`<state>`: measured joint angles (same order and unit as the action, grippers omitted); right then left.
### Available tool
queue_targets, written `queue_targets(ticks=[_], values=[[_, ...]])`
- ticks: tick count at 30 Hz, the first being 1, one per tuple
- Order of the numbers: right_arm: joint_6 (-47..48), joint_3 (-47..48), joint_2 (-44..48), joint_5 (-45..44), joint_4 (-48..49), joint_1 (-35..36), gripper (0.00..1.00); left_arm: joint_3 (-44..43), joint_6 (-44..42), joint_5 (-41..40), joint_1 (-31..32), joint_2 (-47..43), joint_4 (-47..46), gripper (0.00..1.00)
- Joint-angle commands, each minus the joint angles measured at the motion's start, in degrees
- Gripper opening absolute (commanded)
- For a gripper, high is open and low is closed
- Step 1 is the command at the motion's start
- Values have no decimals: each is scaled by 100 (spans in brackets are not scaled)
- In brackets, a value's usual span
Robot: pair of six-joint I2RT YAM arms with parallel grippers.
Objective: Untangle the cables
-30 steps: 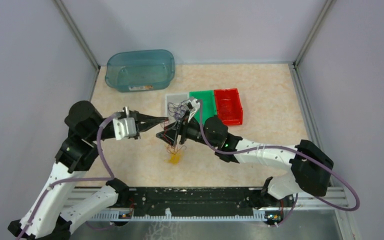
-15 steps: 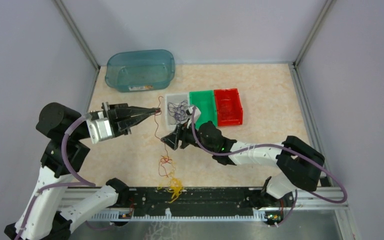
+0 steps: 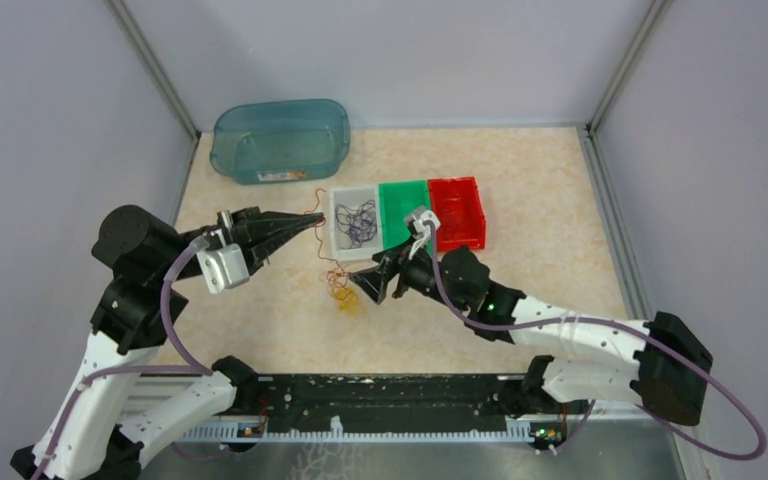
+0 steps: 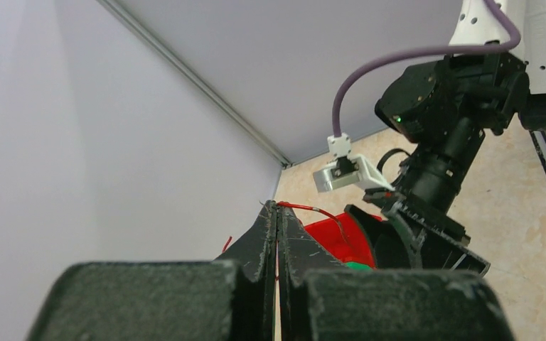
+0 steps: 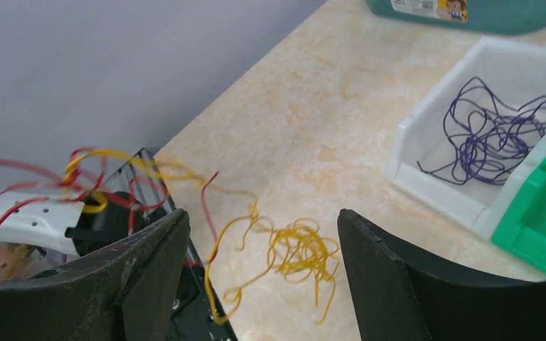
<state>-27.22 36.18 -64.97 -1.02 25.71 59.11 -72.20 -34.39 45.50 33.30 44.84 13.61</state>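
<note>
While clenched, left gripper (image 3: 312, 218): pinches one red cable (image 3: 322, 243).
right gripper (image 3: 363, 285): released; one yellow cable (image 3: 344, 300) just ahead on tabletop (image 3: 545, 200).
purple cable (image 3: 358, 221): one, in white bin (image 3: 338, 241) beyond right gripper.
bins, three: also green bin (image 3: 407, 198), red bin (image 3: 457, 212).

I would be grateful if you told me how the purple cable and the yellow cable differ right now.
The purple cable lies inside the white bin; the yellow cable lies on the table. The purple cable spreads in wide loops; the yellow cable bunches tighter. The purple cable is alone; the yellow cable meets a red cable. Both are thin and curly.
</note>
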Motion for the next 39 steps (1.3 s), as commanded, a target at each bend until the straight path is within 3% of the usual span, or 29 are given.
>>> queue_targets(ticks=[1,7,19,22,26,33,36,39], values=[[799,-226,609,224,-300,-28,78,34,-244,-27,20,-42,10,0],[996,-600,907,878,288,-31,75,59,-289,-28,19,-5,4,0],[929,-151,-977,1291,1472,601,78,-75,-279,-74,19,41,23,0],[666,-165,-1330,1380,1965,658,73,-107,-283,-75,19,28,49,0],[403,-208,-1479,1304,2455,663,56,-154,-280,-59,19,19,55,0],[128,-299,-1431,1453,2738,669,48,-196,-298,-51,19,13,55,0],[103,-366,-1332,1374,2714,665,50,-212,-324,-50,19,22,54,0],[186,-345,-1149,1103,2203,671,65,-232,-356,-50,19,31,55,0]])
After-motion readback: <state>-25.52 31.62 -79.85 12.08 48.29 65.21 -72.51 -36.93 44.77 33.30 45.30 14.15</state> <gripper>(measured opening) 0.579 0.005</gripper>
